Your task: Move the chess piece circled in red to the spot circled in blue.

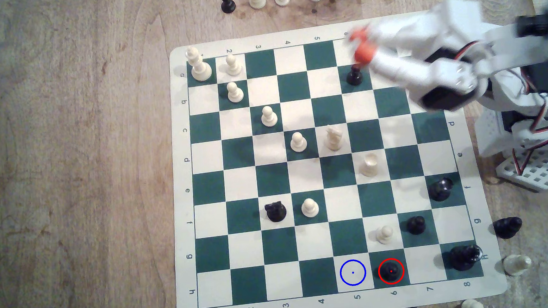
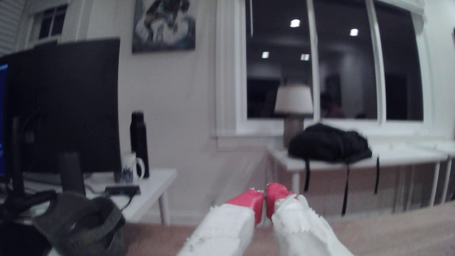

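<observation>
The green-and-cream chessboard (image 1: pixel 319 164) lies on a wooden table (image 1: pixel 69 160), and the white arm (image 1: pixel 442 71) reaches over its far corner at the exterior view's upper right, blurred. Its gripper (image 1: pixel 360 45) hangs above a black pawn (image 1: pixel 354 76) on the b-row, well apart from the work; in the wrist view the gripper (image 2: pixel 265 199) points out at the room, its red tips pressed together with nothing between them.

So the task looks to be at its approach step, with nothing grasped. The chess piece (image 1: pixel 390 271) stands upright in its red ring on a green square of the near h-row, and the spot (image 1: pixel 352 272) is the bare cream square just beside it toward the exterior view's left.

The next move calls for a long swing across the board, spreading the jaws and descending over the ball head. A white pawn (image 1: pixel 384 234) stands on the square directly next to the piece and could be knocked; a black crowned piece (image 1: pixel 463 257) sits farther right
</observation>
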Controlling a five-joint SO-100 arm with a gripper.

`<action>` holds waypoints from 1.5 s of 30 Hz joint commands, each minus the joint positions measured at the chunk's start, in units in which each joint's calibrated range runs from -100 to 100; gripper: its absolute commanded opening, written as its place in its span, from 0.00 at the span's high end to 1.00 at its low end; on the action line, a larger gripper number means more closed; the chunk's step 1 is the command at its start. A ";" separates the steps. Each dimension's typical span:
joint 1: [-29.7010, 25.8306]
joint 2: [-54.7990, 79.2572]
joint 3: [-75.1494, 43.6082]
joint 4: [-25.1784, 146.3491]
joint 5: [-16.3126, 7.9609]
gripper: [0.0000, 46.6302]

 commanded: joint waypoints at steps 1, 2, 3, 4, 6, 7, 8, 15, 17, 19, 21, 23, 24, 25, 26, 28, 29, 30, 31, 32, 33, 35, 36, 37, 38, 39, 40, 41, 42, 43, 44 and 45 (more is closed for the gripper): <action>-4.04 1.67 -14.37 15.90 0.20 1.00; -4.67 3.11 -16.82 18.84 0.29 1.00; -5.92 6.51 -21.44 26.05 0.44 1.00; -7.33 7.78 -23.71 30.56 0.15 1.00; -13.51 8.80 -27.52 39.24 -0.10 1.00; -16.32 9.48 -28.88 41.69 -0.10 1.00; -18.75 13.56 -33.14 46.94 -0.73 0.99; -24.77 28.84 -40.57 59.47 -1.32 0.99; -26.18 34.78 -40.94 60.61 -1.32 0.93; -27.04 38.09 -40.94 60.86 -1.32 0.87; -27.90 42.42 -40.94 61.60 -1.32 0.79; -29.39 45.39 -39.94 61.19 -1.76 0.76; -30.17 46.24 -39.58 60.53 -2.15 0.76; -30.87 47.17 -39.30 60.04 -2.54 0.75; -31.58 48.02 -39.12 59.06 -2.93 0.74; -32.51 50.06 -39.30 57.17 -3.17 0.74; -32.91 51.42 -39.94 56.52 -3.47 0.77; -33.61 53.96 -40.94 55.04 -3.86 0.80; -33.92 55.07 -41.39 54.31 -3.96 0.80; -34.24 56.34 -41.84 53.82 -3.96 0.80; -34.47 57.36 -42.21 53.32 -4.00 0.80; -34.55 60.58 -42.39 51.36 -4.00 0.78; -34.31 61.60 -42.39 50.87 -4.00 0.78; -34.16 62.71 -42.39 50.29 -4.00 0.79; -34.00 63.64 -42.39 49.80 -4.00 0.80; -34.08 64.83 -42.48 48.74 -4.40 0.80; -34.39 65.17 -42.48 48.25 -4.59 0.78; -34.63 65.42 -42.48 47.84 -4.69 0.77; -34.78 65.76 -42.57 47.59 -4.84 0.76; -35.02 66.53 -43.20 47.51 -5.03 0.75; -35.02 67.04 -43.38 47.35 -5.08 0.75; -35.02 67.63 -43.47 47.18 -5.13 0.75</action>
